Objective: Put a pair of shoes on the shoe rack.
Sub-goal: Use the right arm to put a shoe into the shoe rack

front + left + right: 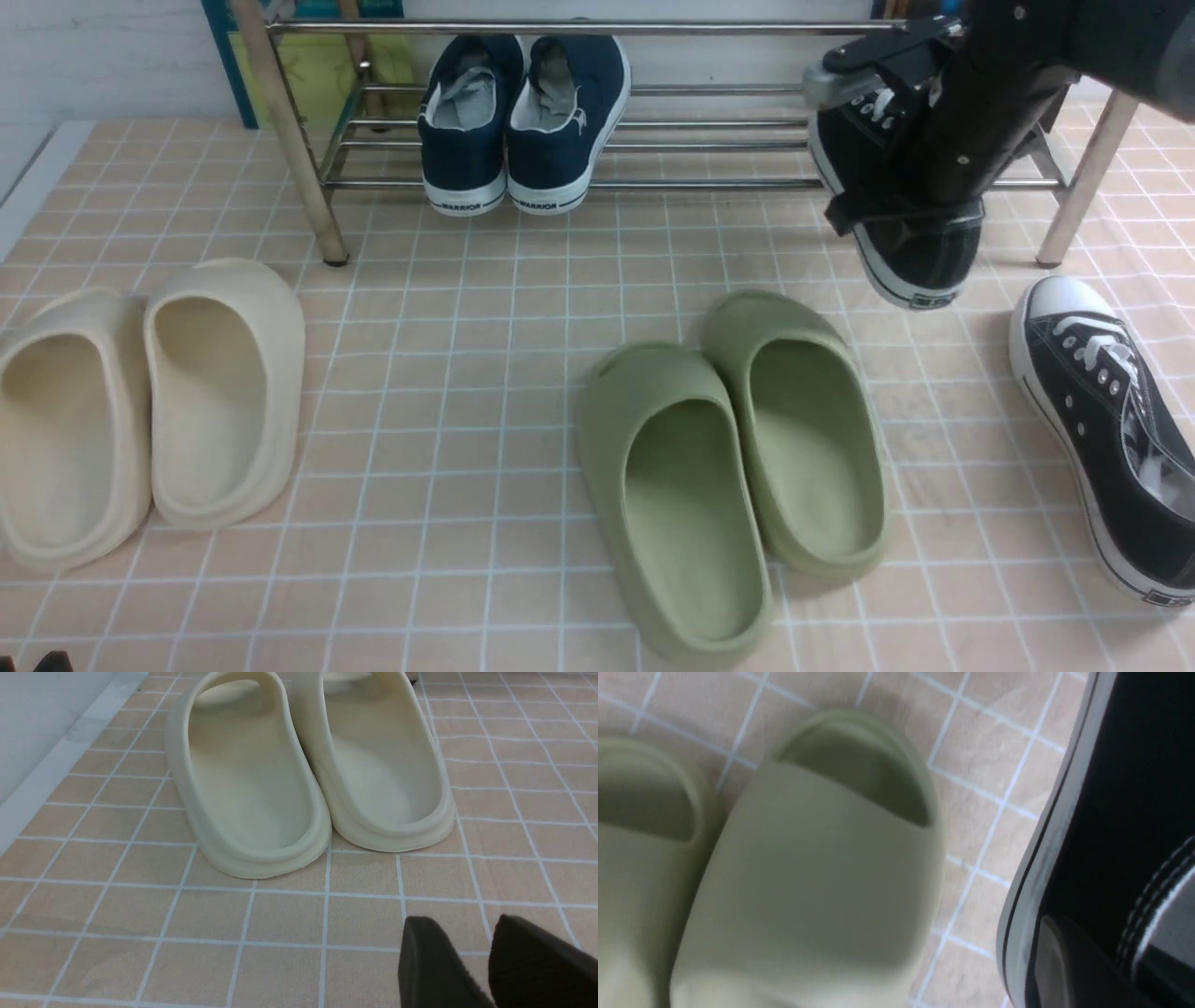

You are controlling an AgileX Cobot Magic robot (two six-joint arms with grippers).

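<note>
At the far left, a pair of cream slides [224, 392] stood on the tiled bench [448, 373]. The left hand [490, 966] hovered low just before their heels, its fingers a little apart and holding nothing. Behind, the shoe rack [579, 28] carried navy sneakers [560, 121] on its lower bars, left of its middle. In the middle of the bench lay green slides [672, 485]. Further right, the right hand [901, 210] was clamped on one black sneaker [920, 257], lifted off the bench and tilted, toe toward the rack's right part. The other black sneaker [1102, 429] lay on the bench at the far right.
</note>
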